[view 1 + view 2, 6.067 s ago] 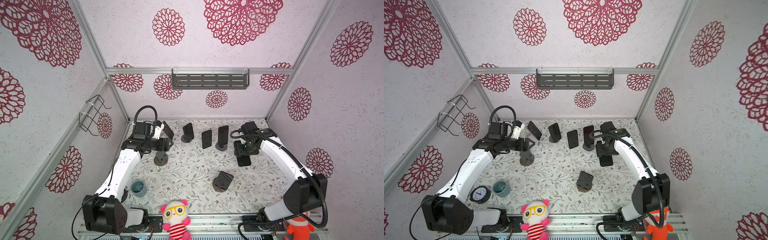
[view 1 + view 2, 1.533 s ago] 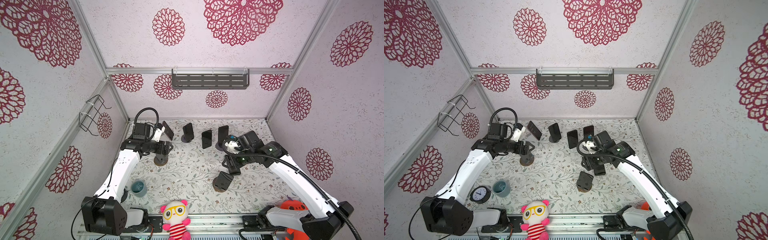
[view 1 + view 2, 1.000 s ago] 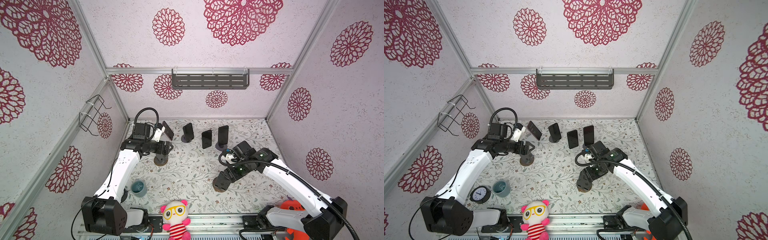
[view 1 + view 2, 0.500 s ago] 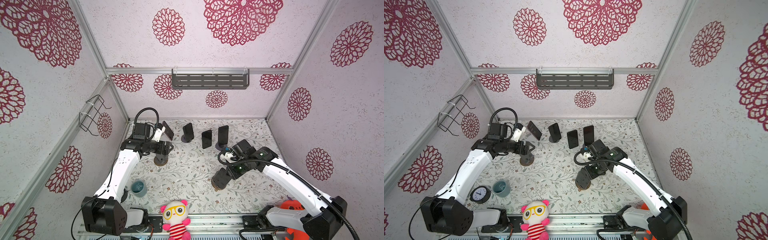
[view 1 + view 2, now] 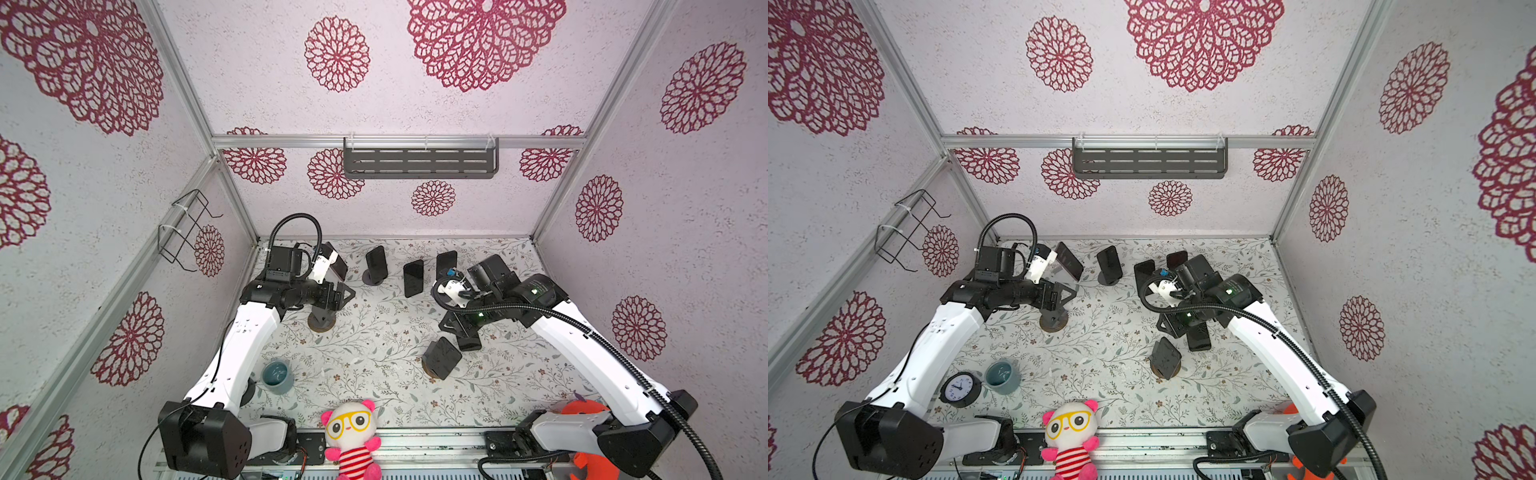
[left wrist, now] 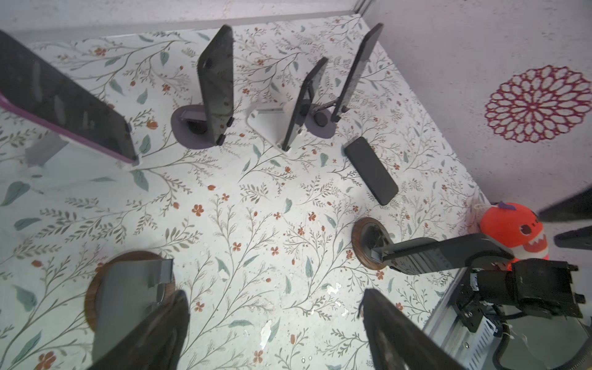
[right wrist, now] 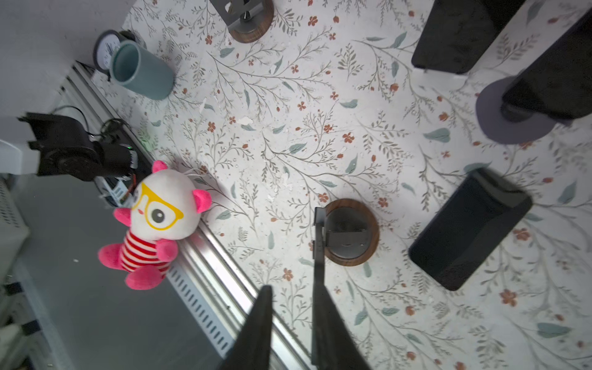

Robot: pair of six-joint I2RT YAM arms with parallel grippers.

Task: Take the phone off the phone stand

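Phone (image 5: 442, 358) on round stand (image 7: 350, 230) edge-on just ahead of right fingers (image 7: 333, 346), narrowly parted, empty; left fingers (image 6: 153, 336) wide, farther.

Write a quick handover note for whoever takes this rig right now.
Left gripper: fingers open, empty, over the bare left stand.
Right gripper: fingers apart, holding nothing, hovering by the near stand.
One phone lies flat on the table beside that stand.
Four back-row phones are in their stands.
Unclear whether the near stand's dark slab is a phone; check first.
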